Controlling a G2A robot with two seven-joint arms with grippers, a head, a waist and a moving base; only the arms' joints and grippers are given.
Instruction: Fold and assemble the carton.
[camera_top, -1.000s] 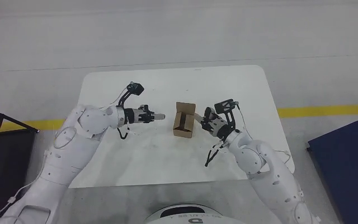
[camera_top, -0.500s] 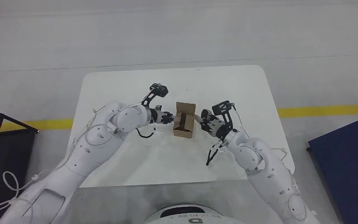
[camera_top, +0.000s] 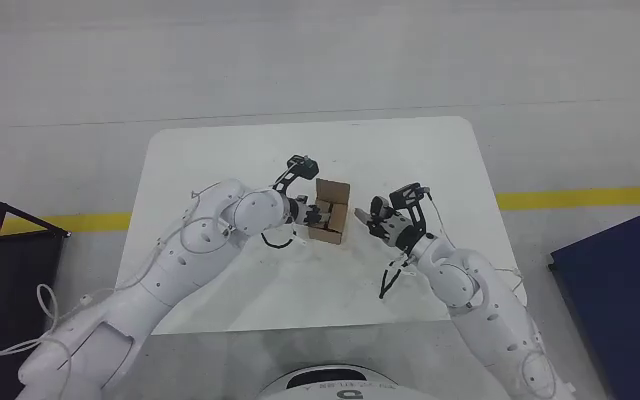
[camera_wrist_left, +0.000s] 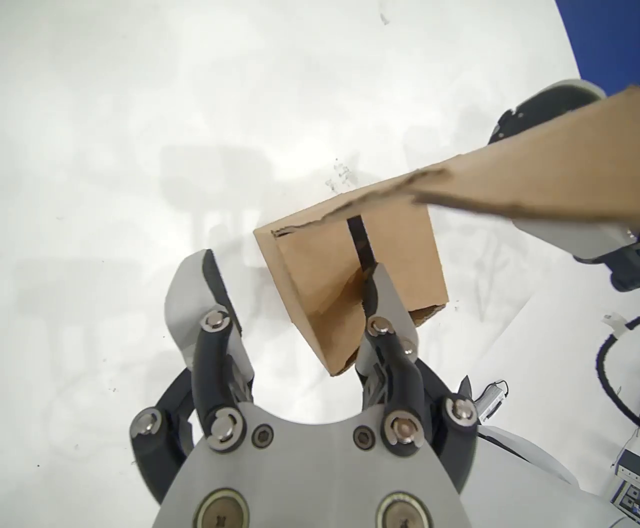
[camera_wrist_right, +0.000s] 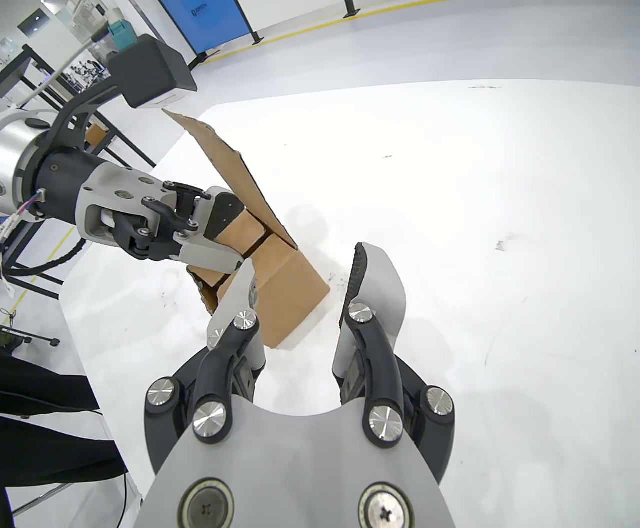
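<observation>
Top view is showing the left gripper (camera_top: 313, 211) hovering over the white table (camera_top: 200, 170) at the 9 o'clock side of the carton (camera_top: 336, 200), touching it. In the left wrist view its jaws are standing released and spread wide. One finger (camera_wrist_left: 200, 295) is hanging over bare table. The other finger (camera_wrist_left: 387, 305) is lying against a brown panel, its tip by a dark slit where two panels are meeting. I cannot tell whether that finger is sitting inside the carton.

The carton, plain brown cardboard, is resting near the middle of the table. A long flap (camera_top: 333, 187) with a ragged edge is sticking up along its 12 o'clock side.

The right gripper (camera_top: 372, 212) is hovering just beside the carton at its 3 o'clock side. Its jaws are also standing released and are gripping nothing. In the right wrist view one finger (camera_wrist_right: 240, 300) is overlapping the carton's near corner, though I cannot tell whether it is touching. The other finger (camera_wrist_right: 372, 285) is hanging over bare table.

Beyond the table's 3 o'clock edge a yellow stripe (camera_top: 570, 197) is running across the floor.
</observation>
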